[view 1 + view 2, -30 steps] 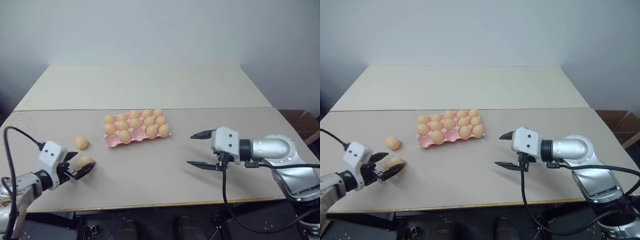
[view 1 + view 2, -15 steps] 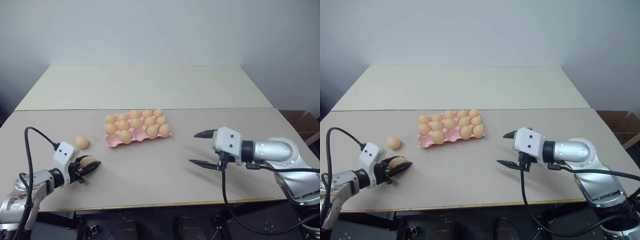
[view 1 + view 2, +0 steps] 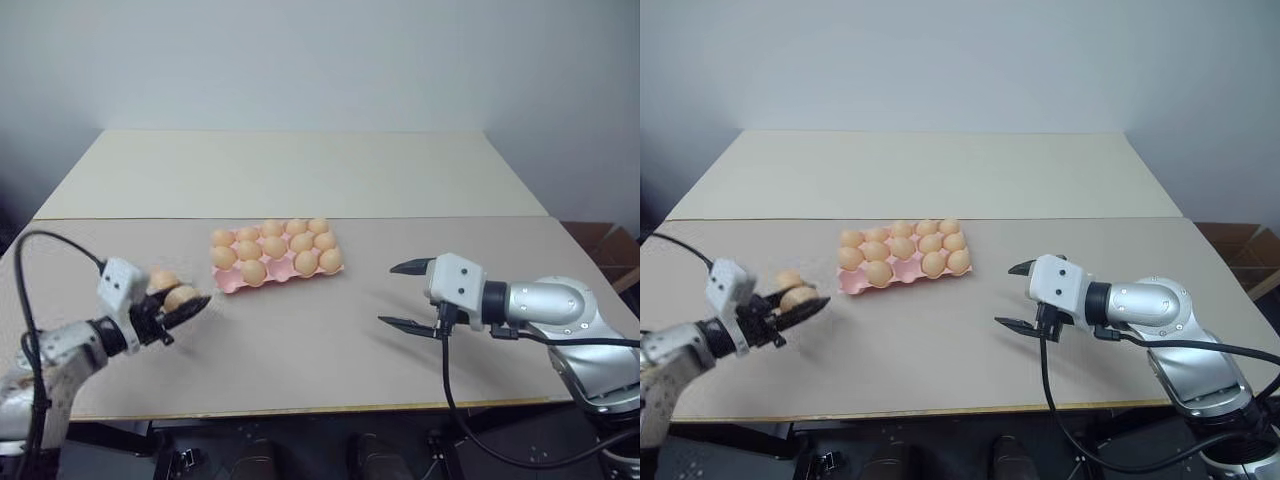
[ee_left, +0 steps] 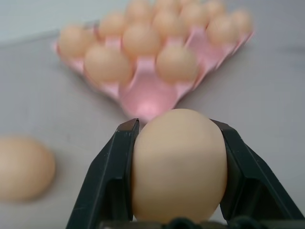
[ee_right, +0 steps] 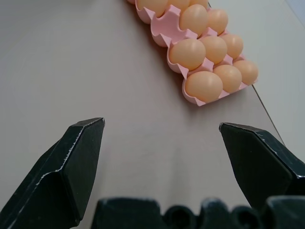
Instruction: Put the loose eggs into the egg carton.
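Note:
The pink egg carton (image 3: 230, 284) lies on the table's middle with several pale orange eggs in its cups. In the left wrist view an empty cup (image 4: 147, 95) faces me at its near corner. My left gripper (image 3: 186, 304) is shut on a loose egg (image 4: 178, 162) and holds it above the table, left of the carton. Another loose egg (image 3: 161, 280) lies on the table just behind it, also seen in the left wrist view (image 4: 24, 167). My right gripper (image 3: 388, 295) hovers open to the right of the carton, with nothing between its fingers (image 5: 71, 162).
A second, lighter table (image 3: 290, 170) adjoins the far side. A cardboard box (image 3: 610, 245) stands on the floor at the right. Black cables hang from both wrists near the front edge (image 3: 300, 408) of the table.
My left gripper closed on the nearer loose egg and lifted it up and to the right, towards the carton. The right arm stayed where it was, open.

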Robot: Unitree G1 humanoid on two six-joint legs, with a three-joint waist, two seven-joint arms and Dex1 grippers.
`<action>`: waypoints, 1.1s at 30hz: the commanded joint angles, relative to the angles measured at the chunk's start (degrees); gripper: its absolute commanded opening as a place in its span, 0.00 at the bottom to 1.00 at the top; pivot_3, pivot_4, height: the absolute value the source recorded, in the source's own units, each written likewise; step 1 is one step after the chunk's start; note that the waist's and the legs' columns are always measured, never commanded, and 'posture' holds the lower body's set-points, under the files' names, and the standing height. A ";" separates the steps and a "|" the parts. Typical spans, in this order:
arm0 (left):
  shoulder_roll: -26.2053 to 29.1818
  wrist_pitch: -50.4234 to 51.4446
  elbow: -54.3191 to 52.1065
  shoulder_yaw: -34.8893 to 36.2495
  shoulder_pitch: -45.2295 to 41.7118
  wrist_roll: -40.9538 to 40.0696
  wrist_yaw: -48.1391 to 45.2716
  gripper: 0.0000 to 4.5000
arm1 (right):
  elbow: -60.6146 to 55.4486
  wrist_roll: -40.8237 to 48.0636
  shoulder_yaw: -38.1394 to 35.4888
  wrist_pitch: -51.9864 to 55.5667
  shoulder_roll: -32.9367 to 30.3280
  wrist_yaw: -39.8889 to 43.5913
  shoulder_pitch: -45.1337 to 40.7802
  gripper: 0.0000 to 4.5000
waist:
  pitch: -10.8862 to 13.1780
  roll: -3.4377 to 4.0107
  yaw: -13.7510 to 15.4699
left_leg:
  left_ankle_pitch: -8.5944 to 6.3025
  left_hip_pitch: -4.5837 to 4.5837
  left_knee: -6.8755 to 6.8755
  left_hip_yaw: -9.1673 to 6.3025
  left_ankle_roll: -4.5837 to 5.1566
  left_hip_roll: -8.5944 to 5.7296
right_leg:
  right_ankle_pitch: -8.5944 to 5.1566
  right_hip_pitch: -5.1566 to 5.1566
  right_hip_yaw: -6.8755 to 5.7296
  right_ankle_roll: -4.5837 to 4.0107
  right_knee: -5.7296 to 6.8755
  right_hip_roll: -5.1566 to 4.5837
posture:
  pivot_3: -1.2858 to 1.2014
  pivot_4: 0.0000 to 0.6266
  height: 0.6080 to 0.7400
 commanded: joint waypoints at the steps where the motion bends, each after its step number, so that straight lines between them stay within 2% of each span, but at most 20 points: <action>1: -0.94 -0.51 2.20 -4.31 -6.59 -0.58 -1.18 0.41 | -2.36 -0.30 -1.27 -0.60 0.57 -1.85 0.33 1.00 | -0.01 -0.01 0.26 | 0.00 0.00 0.02 0.00 0.00 -0.01 | 0.01 0.02 0.00 0.02 0.00 0.01 | 0.52 0.24 1.00; 5: -5.25 -4.95 11.58 -12.83 -16.84 5.29 -1.02 0.41 | -3.98 -1.53 -0.88 -0.46 1.70 -4.33 1.42 1.00 | -0.03 -0.04 0.91 | 0.01 0.11 0.05 0.00 0.00 -0.03 | 0.14 0.14 0.01 0.24 0.01 0.04 | 0.52 0.24 1.00; 10: -10.05 -10.16 23.96 -18.10 -26.64 9.72 -3.10 0.41 | -7.20 -2.17 -2.61 1.48 2.49 -7.78 4.66 1.00 | -0.05 -0.07 0.84 | 0.01 -0.03 0.07 -0.02 0.01 -0.05 | 0.24 0.12 0.02 0.38 -0.07 0.06 | 0.52 0.24 1.00; 15: -12.25 -14.08 32.12 -21.24 -32.12 13.29 -5.24 0.41 | -10.25 -3.03 -2.94 2.71 2.87 -10.72 7.84 1.00 | -0.04 -0.07 0.74 | 0.01 -0.08 0.07 -0.05 0.02 -0.05 | 0.24 0.08 0.02 0.39 -0.06 0.08 | 0.52 0.24 1.00; 24: -15.80 -16.80 36.74 -21.90 -34.86 14.14 -8.65 0.41 | -11.98 -3.88 -3.31 3.86 3.15 -13.81 10.05 1.00 | -0.05 -0.07 0.85 | 0.01 -0.10 0.29 -0.08 0.02 -0.05 | 0.26 0.10 0.01 0.43 0.03 0.07 | 0.52 0.24 1.00; 32: -17.00 -19.96 37.87 -21.65 -34.68 16.26 -8.02 0.96 | -10.11 -3.53 -3.66 3.16 3.95 -14.09 9.84 1.00 | -0.05 -0.08 0.81 | 0.01 -0.13 0.34 -0.10 0.02 -0.05 | 0.28 0.11 0.01 0.45 0.03 0.07 | 0.52 0.24 1.00; 33: -17.05 -20.14 37.55 -21.45 -34.48 16.38 -7.83 0.99 | -9.98 -3.50 -3.63 3.10 3.93 -14.00 9.77 1.00 | -0.05 -0.08 0.80 | 0.01 -0.14 0.36 -0.11 0.02 -0.05 | 0.28 0.11 0.00 0.45 0.03 0.08 | 0.52 0.24 1.00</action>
